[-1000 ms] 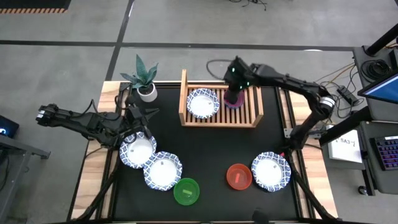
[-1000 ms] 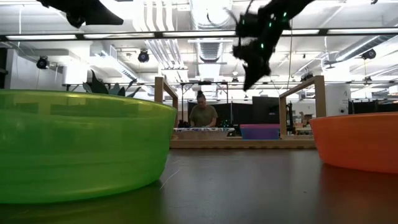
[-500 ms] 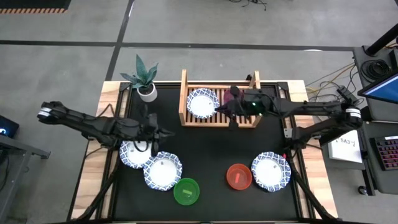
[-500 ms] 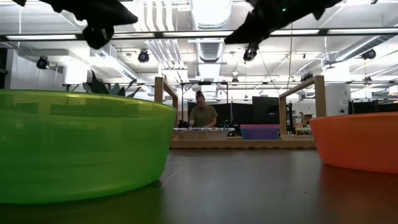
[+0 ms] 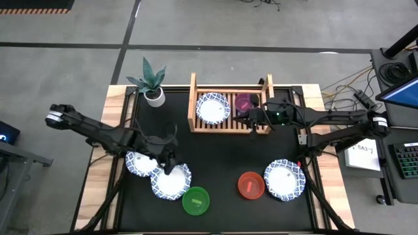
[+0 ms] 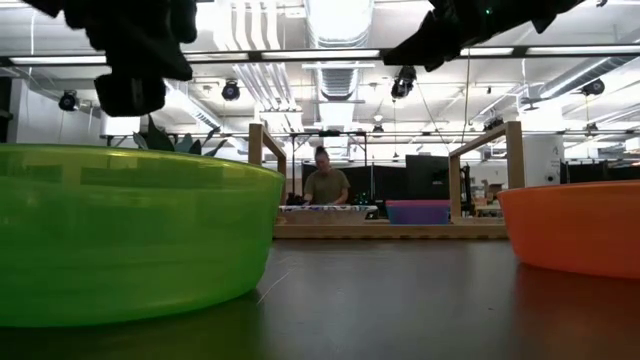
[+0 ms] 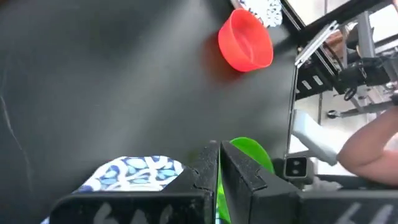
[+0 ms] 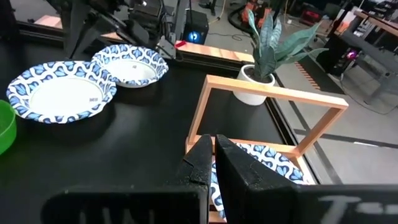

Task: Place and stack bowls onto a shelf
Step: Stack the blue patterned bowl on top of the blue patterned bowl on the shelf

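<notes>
Right gripper [image 5: 253, 122], fingers pressed together and empty, now pulling back over front edge of light wooden slatted shelf [image 5: 193, 104], having left small magenta plastic bowl [image 5: 244, 101] on shelf beside wide white blue-rimmed bowl [image 5: 213, 108]. One placement done.

Left gripper [image 5: 168, 161], fingers closed, nothing pinched, now hanging over nearer of two blue-patterned white bowls [image 5: 171, 179] at table's left, having swung there from farther one [image 5: 140, 162]. Likely next pick.

Green plastic bowl [image 5: 196, 200], red plastic bowl [image 5: 251, 185], fourth patterned bowl [image 5: 285, 179] waiting along front.
</notes>
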